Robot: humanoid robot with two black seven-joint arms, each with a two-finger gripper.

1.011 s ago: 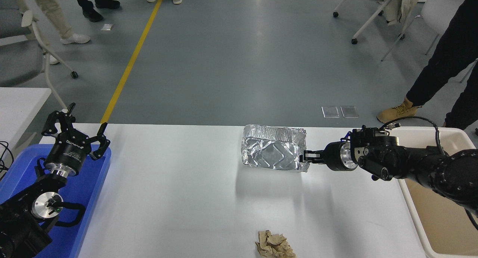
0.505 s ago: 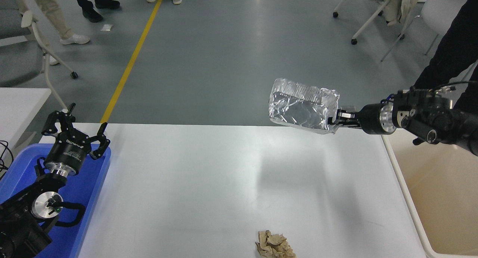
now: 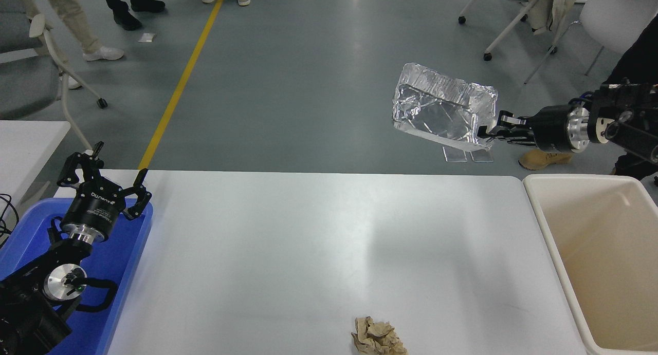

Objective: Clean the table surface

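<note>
Since the earlier frames the foil tray (image 3: 443, 113) has risen from the table surface (image 3: 329, 252) and travelled up and to the right; it now hangs in the air beyond the table's far edge, well clear of the top. The right pincer (image 3: 494, 130) is clamped on the tray's right-hand rim, and the tray tilts with its open side toward the camera, a pose that probably follows from being held by one edge only. The right arm reaches in from the right edge, above the far end of the beige bin (image 3: 596, 252), which stands just beside the table's right end. The height looks chosen to clear the bin's wall before a drop, though the tray sits left of the bin's opening and is not yet over it.

The wide white table fills the lower middle of the view. A crumpled wad of brown paper (image 3: 378, 337) lies on it near the front edge, so the clearing is judged only partly done.

The left pincer (image 3: 100, 178) is parked with its fingers spread over a blue tray (image 3: 121, 252) at the table's left end.
</note>
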